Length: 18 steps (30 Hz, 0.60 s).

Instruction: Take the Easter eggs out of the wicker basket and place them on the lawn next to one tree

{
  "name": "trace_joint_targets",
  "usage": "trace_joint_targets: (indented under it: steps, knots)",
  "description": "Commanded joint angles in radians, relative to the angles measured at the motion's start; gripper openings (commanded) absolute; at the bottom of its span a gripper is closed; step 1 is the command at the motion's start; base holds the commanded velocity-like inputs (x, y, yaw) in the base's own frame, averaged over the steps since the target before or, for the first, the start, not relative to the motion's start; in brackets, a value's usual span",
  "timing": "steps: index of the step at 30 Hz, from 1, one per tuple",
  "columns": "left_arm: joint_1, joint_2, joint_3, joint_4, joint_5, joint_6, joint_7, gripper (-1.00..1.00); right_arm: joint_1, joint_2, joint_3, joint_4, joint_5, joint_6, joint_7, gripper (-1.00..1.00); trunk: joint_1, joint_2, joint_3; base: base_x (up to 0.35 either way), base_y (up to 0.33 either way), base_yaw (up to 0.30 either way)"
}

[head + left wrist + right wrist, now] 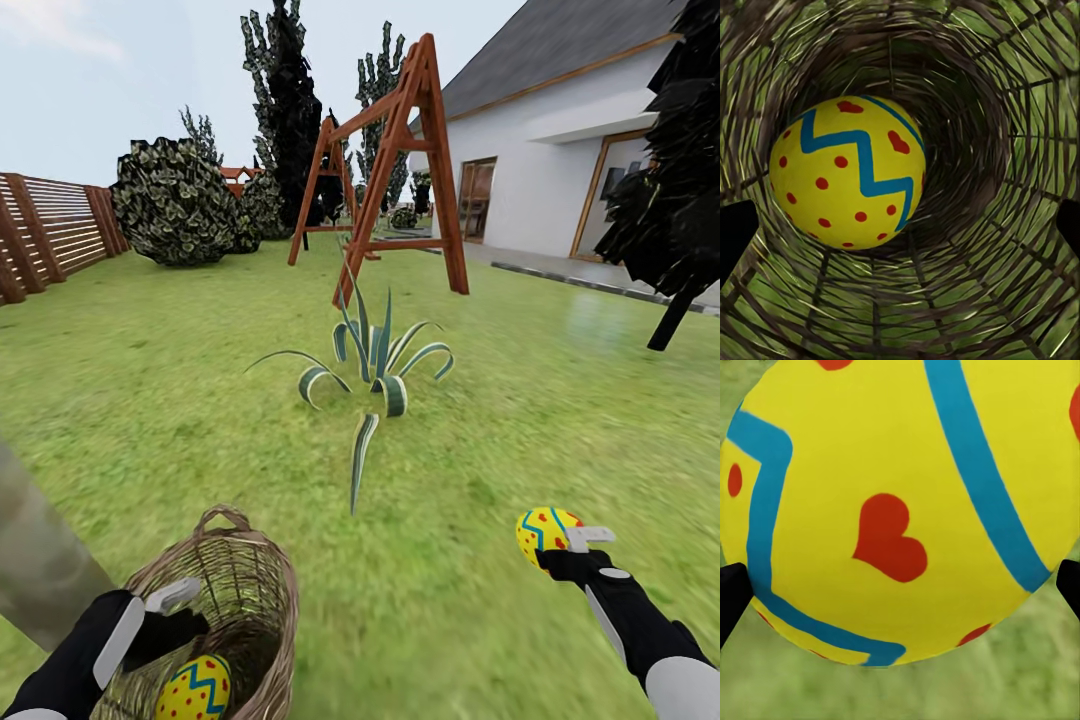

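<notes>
Bright green lawn [180, 400] covers most of the head view, running back to a brown slatted fence [50, 235] at the upper left and a white house [560, 160] at the upper right. A wooden swing frame [385, 170] stands in the upper middle, with a round dark bush [175, 200] to its left. A striped agave plant [375, 365] grows at the centre of the frame. A pale grey-green tree trunk [40, 560] slants across the lower left edge.

At the lower left of the head view sits the wicker basket [245, 590], tipped toward the camera with its loop handle at the far rim. One Easter egg [193, 690] lies inside it, yellow with red dots and a blue zigzag. The left end effector [165, 620] reaches into the basket's mouth; in the left wrist view the egg in the basket [847, 172] rests against the woven wall, a little ahead of the dark fingertips [735, 232] at the frame's sides. The fingers are spread apart and hold nothing.

At the lower right of the head view, the right end effector [560, 545] is clamped on a second egg [545, 530], held above the grass and well apart from the basket. The right wrist view shows this held egg [900, 510] close up, with a red heart and blue bands, between the dark fingertips [731, 592].
</notes>
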Motion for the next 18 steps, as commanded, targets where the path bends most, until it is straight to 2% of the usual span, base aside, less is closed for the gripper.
trace_joint_targets:
  steps: [1,7,11,18]
  knots:
    - [0.0,0.0,0.001,-0.001,0.009,0.004,0.005,1.0,0.0,0.001,-0.006,-0.002,0.01,0.005,0.008,-1.0,0.0,0.0,-0.001,0.047,0.0,0.0]
    - [0.0,0.001,0.001,-0.003,0.013,0.003,0.005,1.0,0.0,0.005,-0.005,0.001,0.01,0.005,0.008,-1.0,0.0,0.0,-0.001,0.014,0.011,0.0]
    - [0.0,0.001,0.001,-0.003,0.013,0.003,0.005,1.0,0.0,0.022,-0.005,0.002,0.012,0.005,0.008,-1.0,0.0,0.0,-0.001,0.008,0.172,0.0]
    - [0.0,0.001,0.001,-0.002,0.013,0.003,0.005,1.0,0.0,0.022,-0.006,0.001,0.011,0.005,0.008,-1.0,0.0,-0.001,-0.005,0.0,0.009,0.0]
